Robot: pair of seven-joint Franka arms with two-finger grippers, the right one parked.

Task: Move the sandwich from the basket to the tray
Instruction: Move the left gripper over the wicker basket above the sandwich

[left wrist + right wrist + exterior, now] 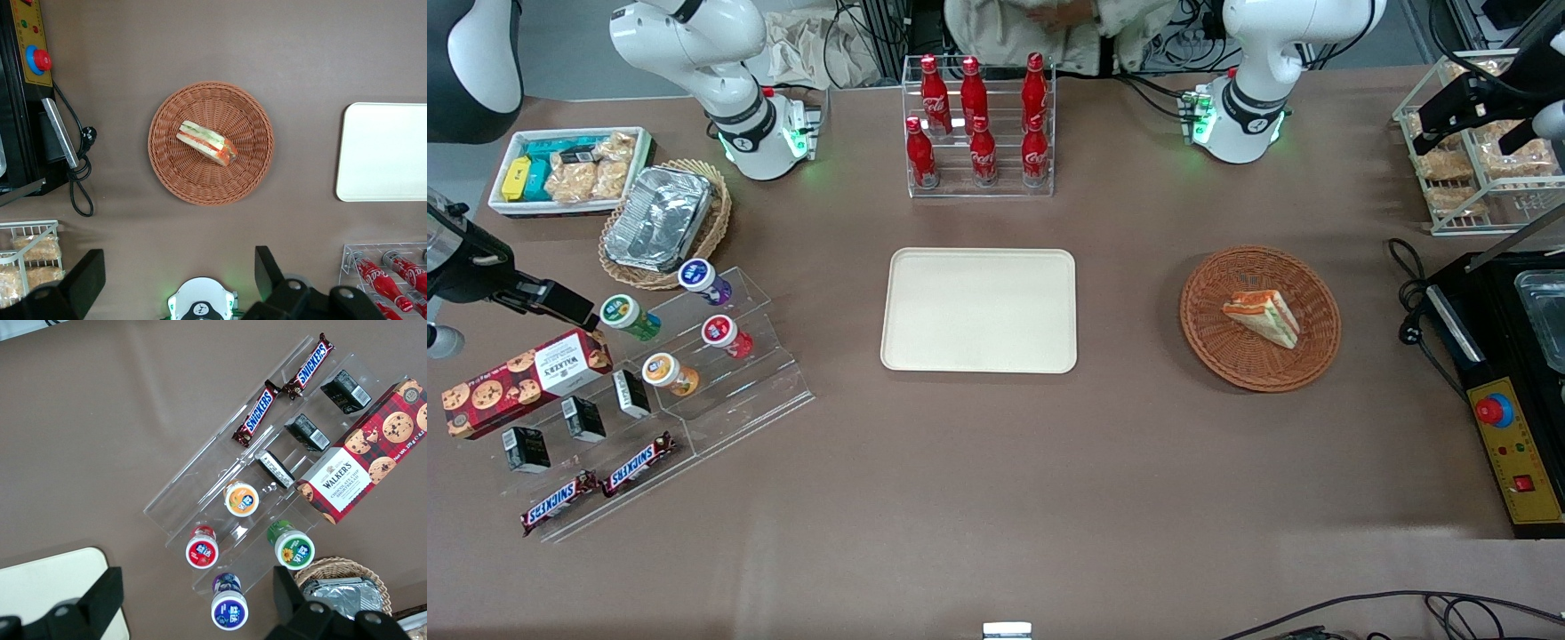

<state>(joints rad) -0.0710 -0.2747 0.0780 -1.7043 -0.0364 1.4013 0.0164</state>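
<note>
Wicker basket (1261, 318) holds your sandwich (1262, 316), lying beside the tray (979, 309) toward the working arm's end; your hand (175, 275) hangs above the basket, fingers (267, 267) spread apart.

matt brown table (996, 498) all round. basket (1209, 347), rough woven wicker, reddish-brown. sandwich (1261, 316) in it, soft white bread. tray (978, 351) mid-frame in the front view, smooth cream plastic, dull sheen. gripper (180, 283), matt black fingers spread wide. upper left of the front view, crinkled shiny foil container (658, 218); glossy red bottles (974, 120) in a clear rack.
</note>
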